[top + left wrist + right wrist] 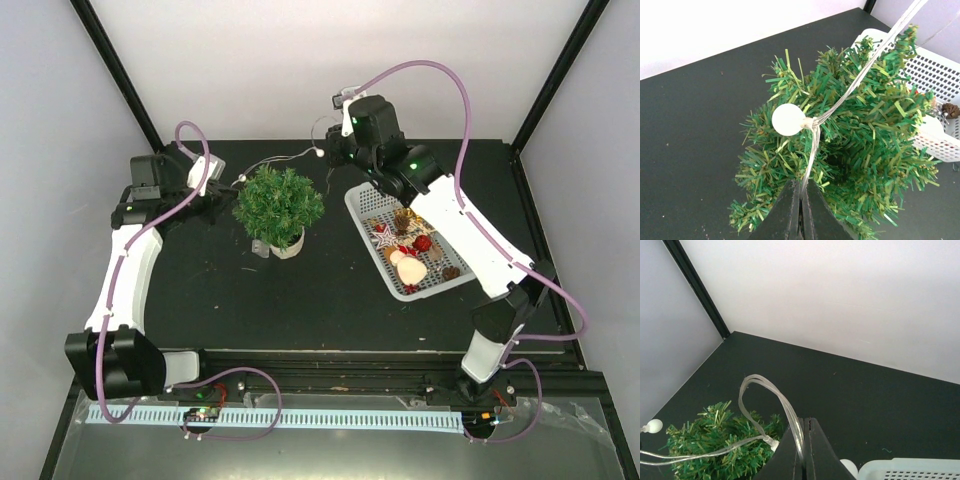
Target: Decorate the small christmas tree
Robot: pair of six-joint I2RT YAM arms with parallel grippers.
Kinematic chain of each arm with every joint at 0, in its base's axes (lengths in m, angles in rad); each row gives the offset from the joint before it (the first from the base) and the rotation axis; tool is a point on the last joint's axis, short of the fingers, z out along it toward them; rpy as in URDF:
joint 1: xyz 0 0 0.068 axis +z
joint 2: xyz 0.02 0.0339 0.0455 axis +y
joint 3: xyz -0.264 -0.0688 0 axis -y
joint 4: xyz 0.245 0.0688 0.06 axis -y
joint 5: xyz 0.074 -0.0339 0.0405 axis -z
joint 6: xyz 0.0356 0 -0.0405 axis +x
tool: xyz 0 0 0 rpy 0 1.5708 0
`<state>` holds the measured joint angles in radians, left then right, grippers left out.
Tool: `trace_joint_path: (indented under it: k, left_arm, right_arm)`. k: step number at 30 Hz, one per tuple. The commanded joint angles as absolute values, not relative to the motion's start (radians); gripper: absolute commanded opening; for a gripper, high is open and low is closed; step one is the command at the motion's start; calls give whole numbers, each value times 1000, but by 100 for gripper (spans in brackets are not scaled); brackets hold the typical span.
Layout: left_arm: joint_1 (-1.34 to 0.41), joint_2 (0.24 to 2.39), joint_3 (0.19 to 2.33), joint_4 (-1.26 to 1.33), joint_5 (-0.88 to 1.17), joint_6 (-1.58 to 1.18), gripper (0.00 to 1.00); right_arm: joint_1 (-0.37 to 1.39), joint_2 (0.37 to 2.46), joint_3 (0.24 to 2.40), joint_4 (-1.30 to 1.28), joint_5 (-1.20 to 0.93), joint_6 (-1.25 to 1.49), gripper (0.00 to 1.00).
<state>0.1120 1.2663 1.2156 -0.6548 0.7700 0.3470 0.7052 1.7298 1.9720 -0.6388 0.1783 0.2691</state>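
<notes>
The small christmas tree [279, 203] stands in a round white pot [289, 243] at the table's middle. A clear light string [283, 160] with white bulbs stretches over the tree's far side between both grippers. My left gripper [224, 194] sits just left of the tree, shut on the string's wire [810, 155] below a white bulb [788, 119], with the tree [860, 150] right behind it. My right gripper [333, 152] is behind and right of the tree, shut on a loop of the wire [785, 407]. The tree [715, 447] shows at lower left in the right wrist view.
A white basket [362, 205] right of the tree holds several ornaments, among them a red ball [423, 242] and a star [386, 239]. It also shows in the left wrist view [935, 75] and in the right wrist view [912, 470]. Black frame posts stand at the back corners.
</notes>
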Motion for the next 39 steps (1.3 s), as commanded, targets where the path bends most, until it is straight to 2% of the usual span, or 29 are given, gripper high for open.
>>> trace_joint_path:
  k: [1, 22, 39]
  left_arm:
    - [118, 1311, 1260, -589, 810, 318, 2]
    - [120, 1441, 1340, -533, 811, 264, 2]
    - [120, 1638, 1448, -596, 871, 255, 8]
  right_arm:
    - [702, 1768, 2062, -693, 211, 237, 1]
    - [643, 1904, 2241, -765, 172, 244, 1]
    - [597, 1955, 2153, -769, 155, 270, 1]
